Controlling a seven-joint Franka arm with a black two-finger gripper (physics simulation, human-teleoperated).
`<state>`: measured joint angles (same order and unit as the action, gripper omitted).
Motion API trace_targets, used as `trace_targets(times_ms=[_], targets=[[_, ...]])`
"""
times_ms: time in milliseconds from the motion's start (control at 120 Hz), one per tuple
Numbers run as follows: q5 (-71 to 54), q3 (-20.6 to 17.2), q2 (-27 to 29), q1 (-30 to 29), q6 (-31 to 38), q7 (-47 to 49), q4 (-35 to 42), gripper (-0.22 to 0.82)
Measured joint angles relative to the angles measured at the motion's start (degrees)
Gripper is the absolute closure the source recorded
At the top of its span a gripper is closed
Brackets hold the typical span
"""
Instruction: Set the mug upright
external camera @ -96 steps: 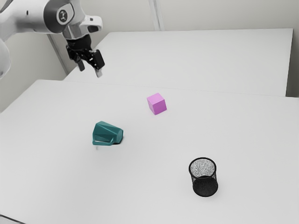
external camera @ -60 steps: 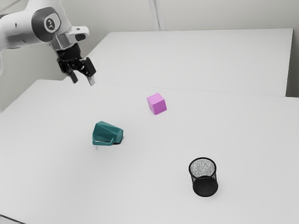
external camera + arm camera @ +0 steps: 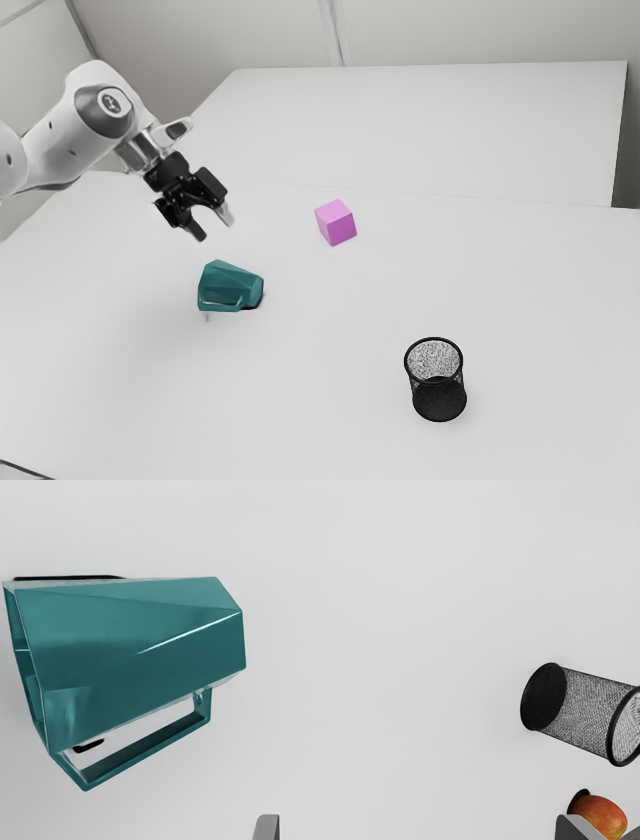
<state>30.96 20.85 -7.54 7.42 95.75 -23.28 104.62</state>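
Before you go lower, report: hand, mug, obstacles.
Hand open, empty, raised off the mug. Teal mug lying on its side. Pink cube and black mesh pencil cup both apart from the mug, likely no obstacle.

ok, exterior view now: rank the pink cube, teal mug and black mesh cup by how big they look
1. black mesh cup: nearest the camera, so true size against the mug is unsure
2. teal mug, on its side
3. pink cube
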Motion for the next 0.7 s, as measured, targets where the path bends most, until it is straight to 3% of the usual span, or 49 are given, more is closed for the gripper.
trace_targets(times_ms=[233, 417, 700], targets=[[6.7, -0.9, -4.7, -5.1, 1.4, -2.7, -1.0, 0.00], [8.9, -7.2, -8.1, -13.7, 1.7, -5.5, -2.3, 0.00], [11.2, -11.0, -14.1, -21.1, 1.8, -10.0, -5.5, 0.00]])
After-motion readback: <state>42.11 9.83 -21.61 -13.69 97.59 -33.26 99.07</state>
